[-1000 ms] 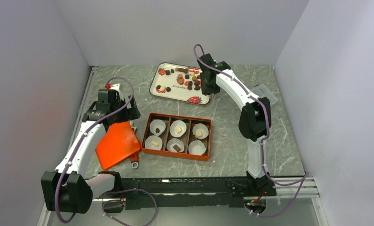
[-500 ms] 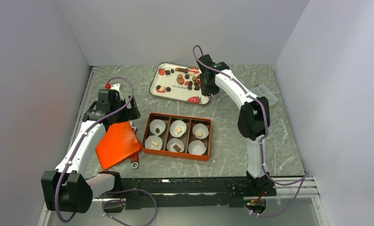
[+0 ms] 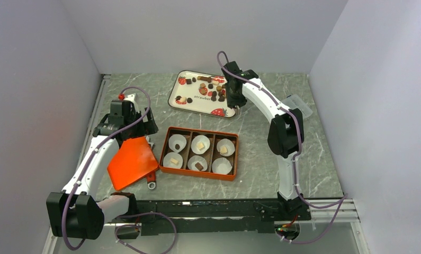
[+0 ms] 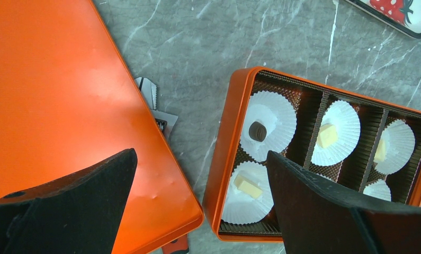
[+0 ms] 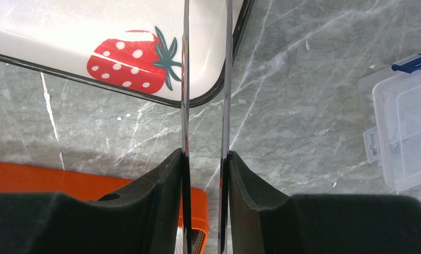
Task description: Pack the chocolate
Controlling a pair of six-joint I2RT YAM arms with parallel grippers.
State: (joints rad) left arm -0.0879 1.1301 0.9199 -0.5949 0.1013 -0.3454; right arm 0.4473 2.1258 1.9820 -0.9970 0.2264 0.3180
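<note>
Chocolate pieces (image 3: 211,90), dark brown, tan and cream, lie scattered on the white strawberry tray (image 3: 197,105). More sit in white paper cups in the orange box (image 3: 197,175): a dark one (image 4: 257,130) and cream ones (image 4: 248,186) (image 4: 327,135). My right gripper (image 3: 234,98) hangs at the tray's right end, shut on thin metal tongs (image 5: 186,79). Their two blades run up between the pads (image 5: 171,169) over the tray's corner, and their tips are out of view. My left gripper (image 4: 200,159) is open above the gap between the orange lid (image 4: 54,106) and the box (image 4: 226,153).
The orange lid (image 3: 131,161) lies flat left of the box, with a small wrench (image 4: 155,103) partly under it. A clear plastic case (image 5: 404,127) sits on the marble to the right of the tray. Grey walls close in three sides.
The right arm's elbow has barely moved, and its gripper stays at the tray's right end. The left arm has not moved.
</note>
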